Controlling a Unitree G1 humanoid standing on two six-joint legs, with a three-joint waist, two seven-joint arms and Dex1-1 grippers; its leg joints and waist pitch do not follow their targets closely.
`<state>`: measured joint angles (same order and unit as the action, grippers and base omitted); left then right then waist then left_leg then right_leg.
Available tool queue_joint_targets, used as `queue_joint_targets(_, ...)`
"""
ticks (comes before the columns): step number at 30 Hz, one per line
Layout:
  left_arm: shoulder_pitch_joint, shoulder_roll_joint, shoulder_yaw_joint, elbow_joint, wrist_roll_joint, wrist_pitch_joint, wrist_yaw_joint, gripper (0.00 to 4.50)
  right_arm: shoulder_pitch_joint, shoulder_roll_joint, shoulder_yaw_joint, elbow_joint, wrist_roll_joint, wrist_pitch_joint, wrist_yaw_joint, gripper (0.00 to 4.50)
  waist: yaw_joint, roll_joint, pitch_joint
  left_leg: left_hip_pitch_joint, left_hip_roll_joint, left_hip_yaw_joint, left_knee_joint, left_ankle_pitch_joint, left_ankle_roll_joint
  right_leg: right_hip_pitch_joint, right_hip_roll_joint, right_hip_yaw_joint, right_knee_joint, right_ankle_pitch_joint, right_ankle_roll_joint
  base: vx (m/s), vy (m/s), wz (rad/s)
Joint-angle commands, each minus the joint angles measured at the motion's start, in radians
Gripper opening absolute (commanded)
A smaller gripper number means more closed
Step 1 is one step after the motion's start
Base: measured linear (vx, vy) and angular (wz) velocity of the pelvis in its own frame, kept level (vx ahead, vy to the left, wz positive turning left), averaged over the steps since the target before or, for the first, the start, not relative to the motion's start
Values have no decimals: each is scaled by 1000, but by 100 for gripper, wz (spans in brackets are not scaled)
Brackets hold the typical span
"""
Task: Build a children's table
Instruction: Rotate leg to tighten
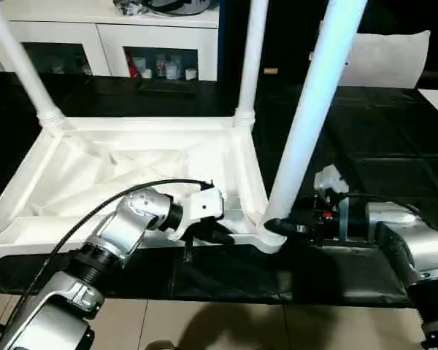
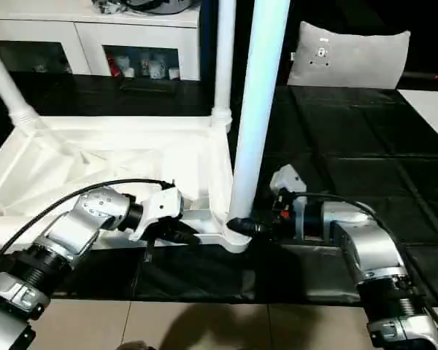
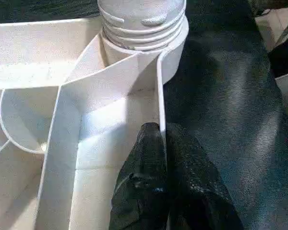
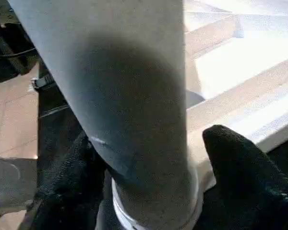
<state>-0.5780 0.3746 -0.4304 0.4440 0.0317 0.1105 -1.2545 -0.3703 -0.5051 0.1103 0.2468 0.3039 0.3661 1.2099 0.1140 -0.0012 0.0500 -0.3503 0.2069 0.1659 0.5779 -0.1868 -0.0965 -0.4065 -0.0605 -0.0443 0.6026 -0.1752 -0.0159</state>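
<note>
Black-covered work table (image 1: 394, 124) carries the white plastic rectangular tabletop (image 1: 95, 157) upside down, ribbed underside up, near the front edge. Three long white tapered tube legs stand in its round corner sockets: two at the far corners (image 1: 18, 62) (image 1: 252, 51), and the near-right leg (image 1: 314, 102), which tilts a little.

Right gripper (image 2: 242, 226) sits at the base of the near-right leg, black fingers (image 4: 240, 163) on both sides of the tube just above the socket; whether they're clamping or just bracketing it, can't tell. Left gripper (image 1: 220, 236) is pinched closed on the thin near rim wall of the top (image 3: 159, 96), beside that socket.

Handling guess: hollow plastic, light, stiff, smooth so slippery under twist. Thin rim may flex. Grab legs low near the threaded collar; high up, leverage will tip the top.
</note>
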Motion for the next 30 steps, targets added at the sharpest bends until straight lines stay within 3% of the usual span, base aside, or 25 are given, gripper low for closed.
queue_joint_targets(1,0,-3,-40,-18,7,-15,-50,0,2,-2,1,-8,7,11,12,285,-4,-6,-63,0,18,6,-59,-167,46,57,-63,35,-69,-209,-199,0,0,0)
queue_joint_targets(8,2,-1,-37,-19,1,-9,-54,0,12,-9,11,-21,28,36,32,225,-1,-5,-65,-2,17,6,-57,-155,48,59,-62,34,-67,-186,-205,0,0,0)
queue_joint_targets(16,15,-38,-12,-27,-24,31,-10,0,46,49,-1,-89,69,96,-32,211,-1,-9,-64,-3,17,6,-58,-145,49,59,-63,35,-67,-200,-192,0,0,0)
queue_joint_targets(18,14,-53,-6,-28,-25,61,17,0,47,75,4,-98,51,103,-88,209,-4,-9,-61,-3,15,5,-60,-154,42,57,-63,34,-71,-236,-182,0,0,0)
queue_joint_targets(20,6,-94,17,-17,-14,123,111,0,29,131,0,-72,-7,117,-235,209,-11,-8,-54,1,13,6,-64,-204,19,50,-64,34,-84,-368,-149,0,0,0)
queue_joint_targets(21,3,-111,27,-11,-12,141,147,0,18,152,-5,-56,-26,125,-289,209,-11,-8,-54,1,13,6,-64,-204,19,50,-64,34,-84,-368,-149,0,0,0)
queue_joint_targets(23,-14,-177,60,23,9,189,291,0,-23,234,-39,5,-81,163,-493,207,-30,-6,-49,3,5,-2,-64,-260,-10,42,-64,28,-100,-533,-93,0,0,0)
queue_joint_targets(24,-20,-199,73,37,17,202,347,0,-35,259,-50,22,-104,160,-561,206,-35,-8,-49,2,4,-2,-63,-266,-12,42,-64,28,-103,-553,-80,0,0,0)
queue_joint_targets(26,-30,-229,90,57,19,223,407,0,-51,292,-63,44,-132,148,-644,204,-49,-6,-52,2,3,-5,-63,-276,-14,39,-63,26,-107,-556,-66,0,0,0)
queue_joint_targets(28,-38,-259,103,76,31,235,466,0,-61,326,-74,55,-150,180,-721,204,-57,-7,-54,-5,4,-7,-66,-262,-4,44,-61,28,-102,-498,-77,0,0,0)
queue_joint_targets(30,-41,-288,113,78,39,254,504,0,-63,365,-88,60,-153,190,-782,204,-59,-8,-55,-3,2,-2,-64,-253,10,42,-58,31,-101,-456,-87,0,0,0)
